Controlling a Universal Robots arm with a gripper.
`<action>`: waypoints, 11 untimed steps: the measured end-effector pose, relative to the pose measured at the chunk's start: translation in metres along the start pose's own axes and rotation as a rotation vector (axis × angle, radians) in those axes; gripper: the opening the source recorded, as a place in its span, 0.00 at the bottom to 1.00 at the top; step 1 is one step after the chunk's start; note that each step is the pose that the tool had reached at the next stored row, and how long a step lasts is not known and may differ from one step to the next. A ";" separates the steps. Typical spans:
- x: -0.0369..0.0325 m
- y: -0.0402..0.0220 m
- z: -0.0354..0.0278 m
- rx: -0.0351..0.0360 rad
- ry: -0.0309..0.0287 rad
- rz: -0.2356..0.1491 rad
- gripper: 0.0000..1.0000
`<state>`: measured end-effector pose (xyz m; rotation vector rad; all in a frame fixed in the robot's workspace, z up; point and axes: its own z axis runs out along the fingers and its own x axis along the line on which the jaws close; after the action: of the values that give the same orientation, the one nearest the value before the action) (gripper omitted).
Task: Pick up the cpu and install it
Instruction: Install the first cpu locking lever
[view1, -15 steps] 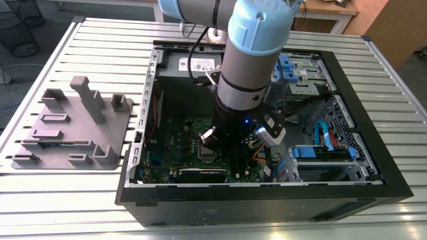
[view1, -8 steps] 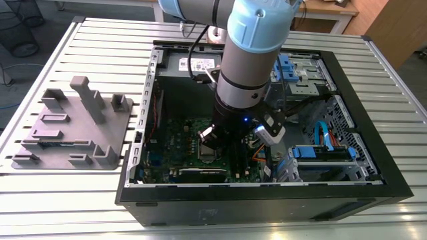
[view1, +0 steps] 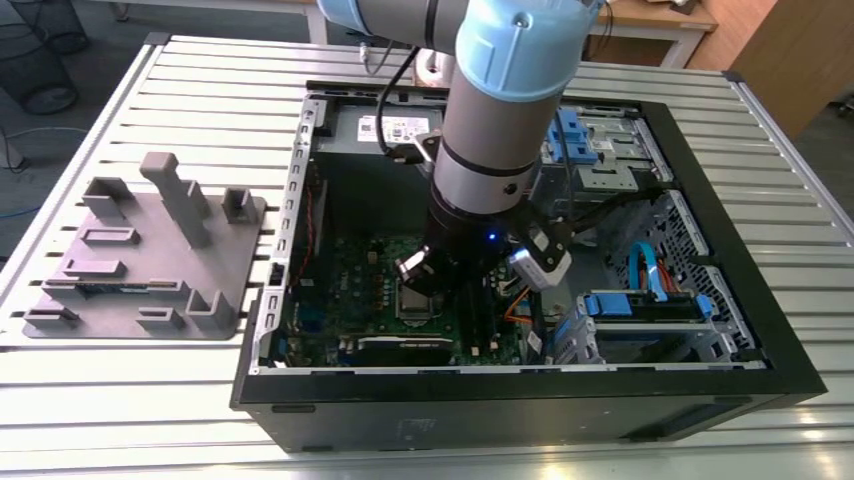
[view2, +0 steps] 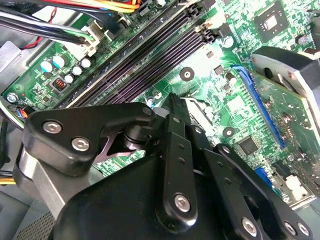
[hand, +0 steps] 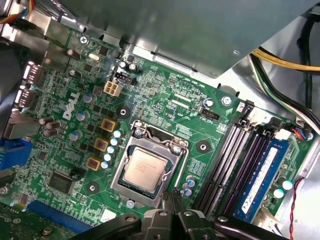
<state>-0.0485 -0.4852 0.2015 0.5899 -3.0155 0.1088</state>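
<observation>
The gripper (hand: 172, 197) hangs low inside the open computer case (view1: 747, 385), its slim black fingertips (view2: 172, 107) drawn together with nothing seen between them, poised just above the motherboard (hand: 165, 105). The cpu (hand: 145, 169) already lies flat in its socket, ringed by the silver metal frame (hand: 150, 170), so it sits just beside the fingertips and slightly below them, on the side away from the dark memory slots (hand: 235, 160). In the exterior view the arm (view1: 501, 130) stands nearly upright over the board's middle, with the grey parts fixture (view1: 147, 250) well apart on the slatted table (view1: 134, 400) at the exterior view's left.
</observation>
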 end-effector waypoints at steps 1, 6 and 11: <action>0.0001 -0.0002 -0.0001 -0.0003 0.0003 0.004 0.11; 0.0001 -0.0003 -0.0001 -0.0166 -0.0044 0.026 0.11; 0.0012 -0.0030 0.0003 -0.0274 -0.0083 0.030 0.11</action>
<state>-0.0485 -0.4884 0.2014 0.5444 -3.0292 0.0667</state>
